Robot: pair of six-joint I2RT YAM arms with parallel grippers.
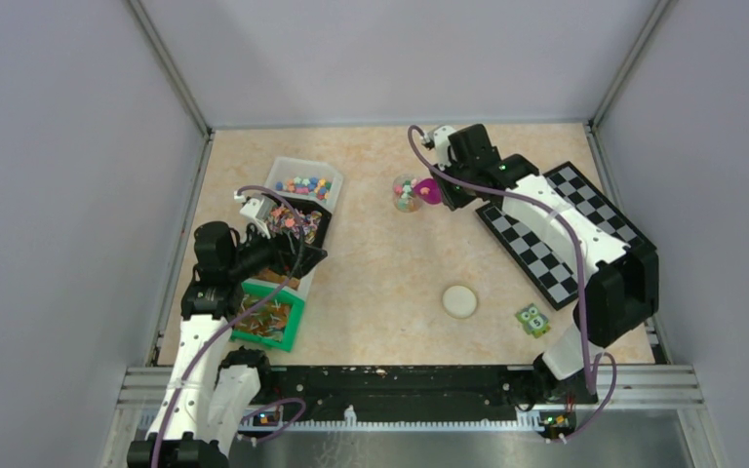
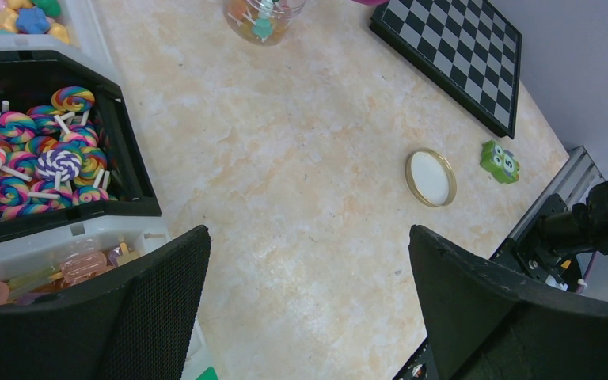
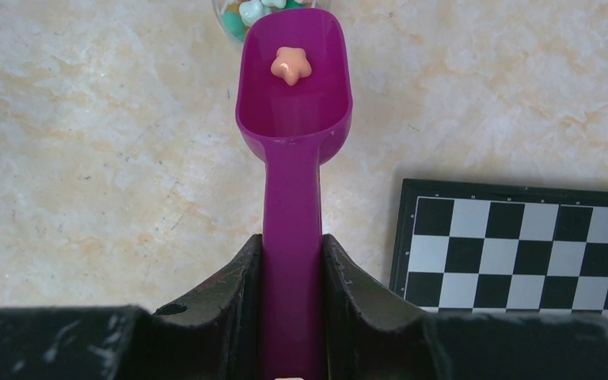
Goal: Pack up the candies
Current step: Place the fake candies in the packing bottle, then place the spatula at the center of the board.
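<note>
The candies point(image 1: 304, 184) lie in 3 places. Most fill a white bin point(image 1: 288, 166) at the far left of the table point(image 1: 390, 273): small pink, yellow, orange, green and blue pieces. More sit inside a clear jar point(image 1: 407, 194) standing upright near the far middle of the table. 1 orange star candy point(image 3: 289, 63) lies in the bowl of a magenta scoop point(image 3: 293, 119), toward its far end.

The scoop's far lip reaches the jar's rim, and from above its bowl sits just right of the jar. The right gripper point(image 3: 293, 241) is clamped on the scoop's handle, 1 finger pressed against each side, with the bowl pointing away from the wrist.

Right of the scoop lies a chessboard point(image 1: 546, 234), flat and at an angle, its near-left corner close to the handle. Nearer the arms, a round cream lid point(image 1: 459, 300) lies flat on the table, and a green owl block point(image 1: 532, 319) sits just right of it, apart from it.

On the left, a black bin point(image 1: 324, 226) of swirled lollipops point(image 2: 55, 162) stands just near of the white bin. A green bin point(image 1: 295, 317) sits nearest on that side, with a pale tray of popsicle-shaped sweets between it and the black one.

The left gripper point(image 2: 307, 233) hangs by the near end of the black bin with its fingers spread wide, nothing between them.
</note>
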